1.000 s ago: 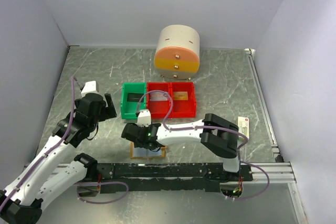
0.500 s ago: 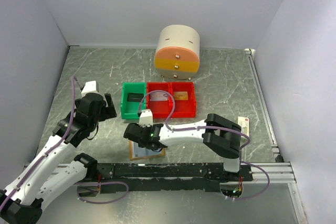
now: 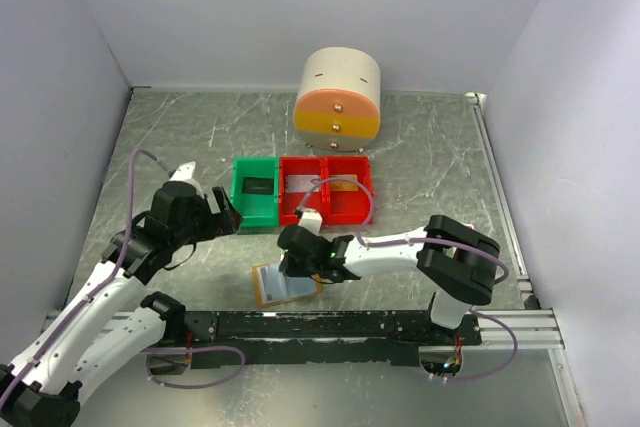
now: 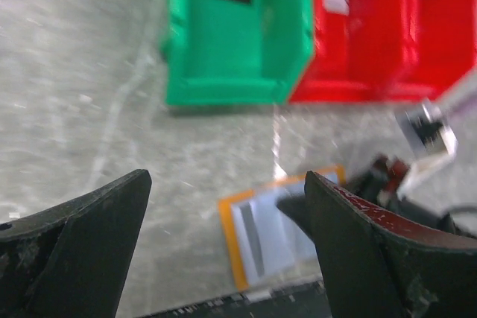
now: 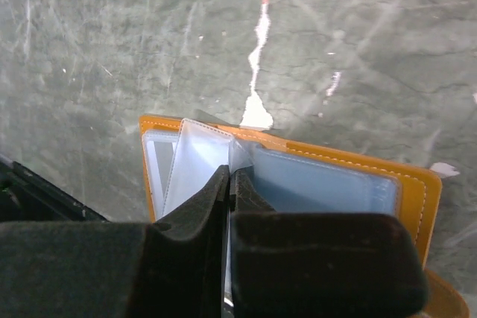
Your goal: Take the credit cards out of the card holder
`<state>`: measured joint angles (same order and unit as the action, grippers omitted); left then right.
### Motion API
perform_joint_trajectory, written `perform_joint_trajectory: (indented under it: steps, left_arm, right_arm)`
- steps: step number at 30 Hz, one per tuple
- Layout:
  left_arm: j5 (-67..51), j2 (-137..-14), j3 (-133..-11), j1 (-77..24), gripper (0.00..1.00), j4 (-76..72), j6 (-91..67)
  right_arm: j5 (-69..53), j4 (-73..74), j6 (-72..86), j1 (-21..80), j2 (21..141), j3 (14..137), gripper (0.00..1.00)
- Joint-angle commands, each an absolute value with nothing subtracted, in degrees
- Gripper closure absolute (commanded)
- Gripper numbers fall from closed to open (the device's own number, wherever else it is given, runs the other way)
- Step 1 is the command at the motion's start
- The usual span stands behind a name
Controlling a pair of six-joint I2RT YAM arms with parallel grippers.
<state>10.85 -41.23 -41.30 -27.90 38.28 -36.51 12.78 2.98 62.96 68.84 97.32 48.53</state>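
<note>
On the left, the left gripper [image 3: 226,215] is held above the table [image 3: 420,157], close beside the green bin [image 3: 262,215]. Its fingers [image 4: 89,236] are spread wide with nothing between them. Just to the right, near the front edge of the table, the card holder [image 3: 284,284] is laid open, orange rim outermost and pale blue pockets facing up. A grey card [image 4: 252,234] with a dark stripe appears to be lodged in one of its pockets, though that view is blurred. The right gripper [image 5: 229,181] is set low over the holder's fold. Its fingers are clenched on a thin translucent pocket leaf that is raised off the holder; whether a card is pinched with it cannot be told. Farther back, flat items are seen in the green bin and in the red bins [image 3: 350,213].

The cards are judged to be light, stiff, slick and snugly sleeved, so drag in the pocket is to be expected. The holder is judged light and floppy, and it is likely to be pulled along unless pinned down. A card is best taken by its exposed edge at the pocket mouth and drawn out flat, with the holder's cover pressed to the table by the free gripper.
</note>
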Motion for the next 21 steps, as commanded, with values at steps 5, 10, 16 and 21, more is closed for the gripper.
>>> perform_joint_trajectory:
  steps: [5,10,16,21]
  left_arm:
    - [-21.87,-42.27,-31.38,-27.54,0.06,27.97,-42.34]
    - [-29.02,-43.63,-25.21,-27.62,0.09,24.43,-44.48]
    - [-32.41,-41.27,-18.90,-28.30,0.16,18.91,-49.72]
    - [-33.83,-42.13,-14.88,-28.52,0.20,13.46,-53.28]
  right_arm:
    - [5.53,-13.38,71.17,64.45,93.93,36.20,1.00]
    - [5.55,-13.72,72.32,64.07,94.50,35.24,1.00]
    - [5.09,-13.60,72.43,64.06,95.39,35.33,1.00]
    - [4.41,-13.77,72.41,64.02,96.01,35.51,1.00]
